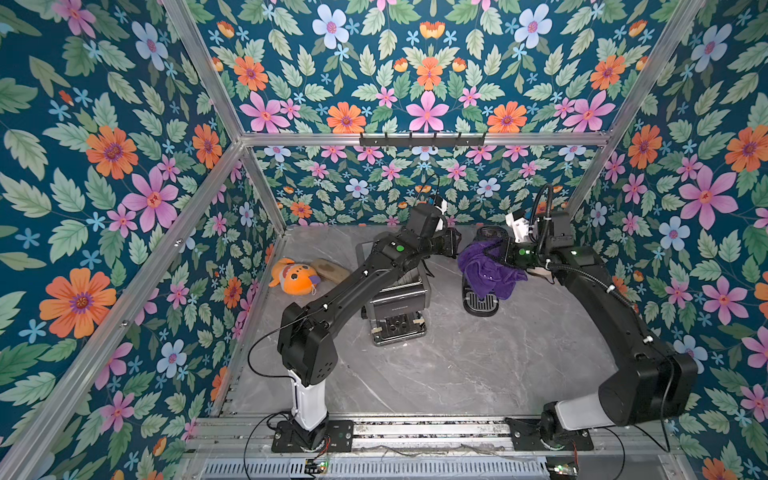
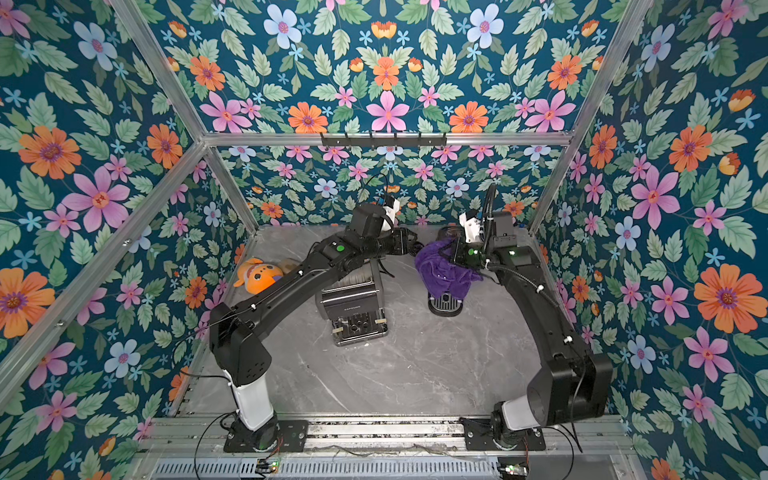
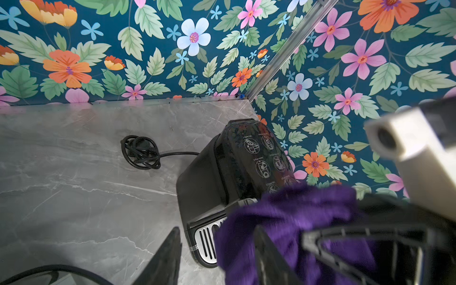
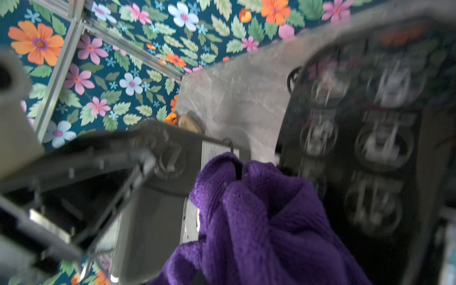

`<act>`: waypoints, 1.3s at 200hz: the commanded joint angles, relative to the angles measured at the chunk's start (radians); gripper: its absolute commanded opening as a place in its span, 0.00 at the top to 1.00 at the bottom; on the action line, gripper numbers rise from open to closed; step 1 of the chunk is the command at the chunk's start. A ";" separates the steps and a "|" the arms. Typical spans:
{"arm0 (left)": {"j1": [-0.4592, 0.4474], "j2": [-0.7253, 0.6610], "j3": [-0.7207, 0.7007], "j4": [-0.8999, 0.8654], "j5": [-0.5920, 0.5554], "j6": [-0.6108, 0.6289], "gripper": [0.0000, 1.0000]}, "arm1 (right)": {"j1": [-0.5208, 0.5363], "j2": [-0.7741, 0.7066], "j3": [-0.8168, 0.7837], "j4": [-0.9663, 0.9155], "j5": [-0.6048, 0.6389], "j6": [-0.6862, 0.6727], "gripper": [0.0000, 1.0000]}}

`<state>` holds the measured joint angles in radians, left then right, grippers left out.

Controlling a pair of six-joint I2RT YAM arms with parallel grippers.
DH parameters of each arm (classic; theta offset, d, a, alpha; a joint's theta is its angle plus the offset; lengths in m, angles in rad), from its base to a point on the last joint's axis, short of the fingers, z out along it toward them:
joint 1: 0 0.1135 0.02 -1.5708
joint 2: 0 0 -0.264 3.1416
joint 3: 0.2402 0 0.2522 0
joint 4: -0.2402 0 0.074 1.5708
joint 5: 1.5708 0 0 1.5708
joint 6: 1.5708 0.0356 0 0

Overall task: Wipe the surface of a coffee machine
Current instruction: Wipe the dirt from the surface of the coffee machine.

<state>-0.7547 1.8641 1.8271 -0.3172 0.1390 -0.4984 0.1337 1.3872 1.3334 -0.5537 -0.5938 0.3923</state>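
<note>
A slim black coffee machine [image 1: 481, 302] stands at the back right of the marble table, with a silver drip grille [image 3: 206, 243] at its foot. A purple cloth [image 1: 490, 270] is draped over its top and front. My right gripper [image 1: 496, 251] is shut on the bunched cloth [image 4: 259, 217], which hides its fingertips. The machine's glossy icon-printed top [image 3: 261, 153] shows beyond the cloth. My left gripper [image 3: 217, 261] hovers open just left of the machine, at the cloth's edge, holding nothing.
A boxy silver and black coffee machine [image 1: 395, 307] stands mid-table under my left forearm. An orange plush toy [image 1: 293, 276] and a tan object [image 1: 330, 270] lie at the back left. A coiled black power cord [image 3: 140, 153] lies behind the slim machine, near the back wall.
</note>
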 commanded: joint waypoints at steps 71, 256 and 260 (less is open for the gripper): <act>0.002 -0.021 -0.003 0.029 0.011 0.014 0.51 | -0.015 0.244 0.353 -0.053 0.071 -0.065 1.00; 0.002 -0.017 -0.012 0.058 0.062 0.022 0.50 | -0.181 0.165 0.166 -0.066 0.090 -0.017 1.00; 0.002 -0.016 -0.012 0.058 0.063 0.019 0.50 | -0.192 0.158 0.159 -0.057 0.083 -0.009 1.00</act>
<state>-0.7536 1.8469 1.8111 -0.2825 0.1875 -0.4877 -0.0116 1.5776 1.5463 -0.6125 -0.5068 0.3553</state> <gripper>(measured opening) 0.498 0.154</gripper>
